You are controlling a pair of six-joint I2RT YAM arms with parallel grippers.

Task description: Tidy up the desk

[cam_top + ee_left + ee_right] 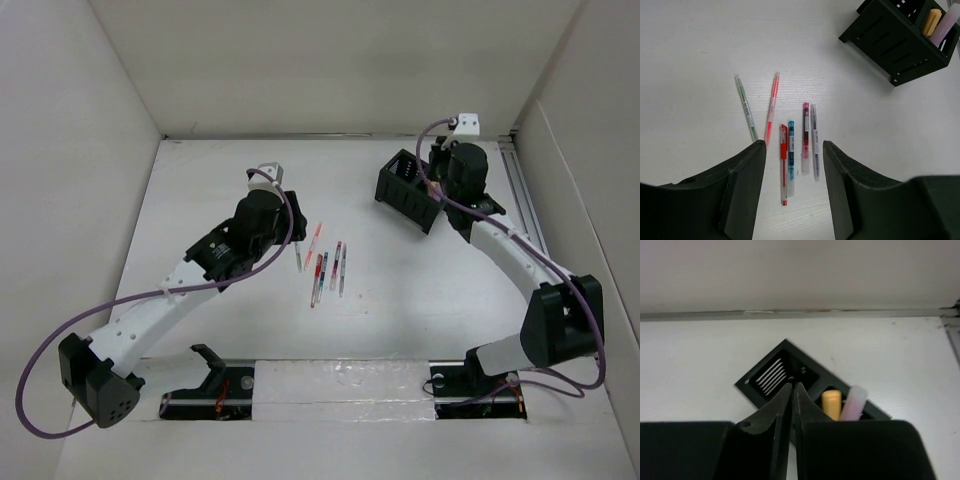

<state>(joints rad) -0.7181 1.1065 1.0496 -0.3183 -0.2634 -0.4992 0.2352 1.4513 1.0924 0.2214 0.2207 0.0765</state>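
The white desk carries several pens side by side at its middle: green, pink-red, red, blue, magenta and grey. In the top view they lie around the red pen. My left gripper is open and empty, hovering just left of the pens. My right gripper is shut, tips over the rim of the black pen holder, with nothing visible between the jaws. It sits at the holder at the back right.
The holder holds a yellow marker and a pink one; both also show in the left wrist view, yellow and pink. White walls enclose the desk. A metal rail runs along the right edge.
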